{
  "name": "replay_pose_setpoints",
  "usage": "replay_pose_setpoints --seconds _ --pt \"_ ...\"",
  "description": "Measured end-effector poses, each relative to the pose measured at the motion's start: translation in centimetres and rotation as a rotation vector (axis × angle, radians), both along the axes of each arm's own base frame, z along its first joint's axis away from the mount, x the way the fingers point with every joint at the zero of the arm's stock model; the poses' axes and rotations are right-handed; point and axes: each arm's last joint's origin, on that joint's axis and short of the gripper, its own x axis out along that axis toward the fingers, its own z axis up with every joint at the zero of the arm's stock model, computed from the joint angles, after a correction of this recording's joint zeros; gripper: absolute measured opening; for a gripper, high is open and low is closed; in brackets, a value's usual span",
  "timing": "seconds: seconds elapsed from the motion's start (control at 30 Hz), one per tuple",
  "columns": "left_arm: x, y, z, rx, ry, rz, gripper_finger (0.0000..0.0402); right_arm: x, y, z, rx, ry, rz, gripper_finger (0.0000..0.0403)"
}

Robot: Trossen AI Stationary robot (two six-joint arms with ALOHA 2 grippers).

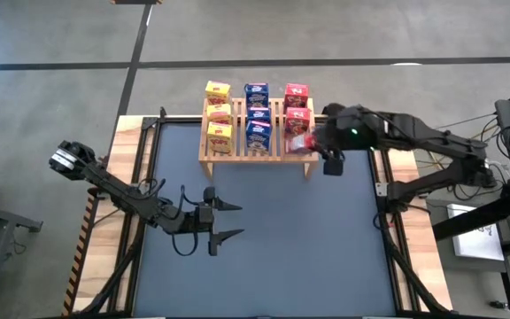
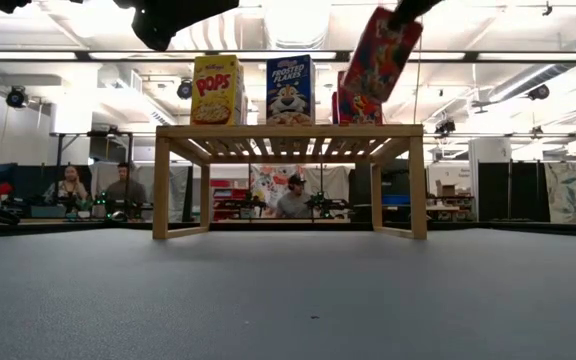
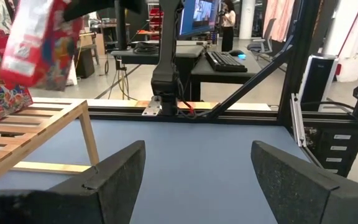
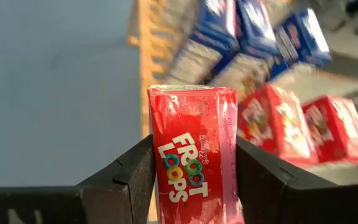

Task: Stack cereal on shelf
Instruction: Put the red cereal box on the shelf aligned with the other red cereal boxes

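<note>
So the right gripper point(image 4: 194, 180) is pinching a red cereal box point(image 4: 194, 162) over the shelf's point(image 1: 209, 158) right edge; left gripper point(image 1: 227, 221) is sitting spread.

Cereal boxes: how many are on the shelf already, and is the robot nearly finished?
Nearly. Eight boxes stand on the wooden shelf: three yellow boxes, three blue boxes and two red boxes. The ninth, a red Froot Loops box, is clamped between the right gripper's fingers, tilted in the air over the shelf's red end. Left to do: set it down and let go. The left gripper waits open over the mat.
</note>
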Motion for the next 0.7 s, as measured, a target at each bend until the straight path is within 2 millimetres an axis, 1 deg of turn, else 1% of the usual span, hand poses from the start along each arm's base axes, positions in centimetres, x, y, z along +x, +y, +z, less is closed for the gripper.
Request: replay_pose_setpoints --seconds 0.13,0.27,0.37,0.5,0.7 --pt "0.0 0.0 0.0 0.0 0.0 0.0 0.0276 1.5 -1.1 -0.4 0.042 0.09 0.001 0.0178" --pt "0.0 0.0 0.0 0.0 0.0 0.0 0.0276 3.0 -1.6 -0.8 0.046 0.153 0.011 0.0178" --pt "0.0 0.0 0.0 -0.003 0.0 0.001 0.0276 3.8 -1.8 -0.6 0.033 0.174 0.015 0.0178" --pt "0.0 0.0 0.0 -0.005 -0.001 0.0 0.0276 4.2 -2.4 -0.2 0.039 0.196 -0.003 0.0178" --pt "0.0 0.0 0.0 -0.007 -0.001 0.0 0.0276 4.1 -3.6 0.3 0.066 0.23 -0.061 0.0178"
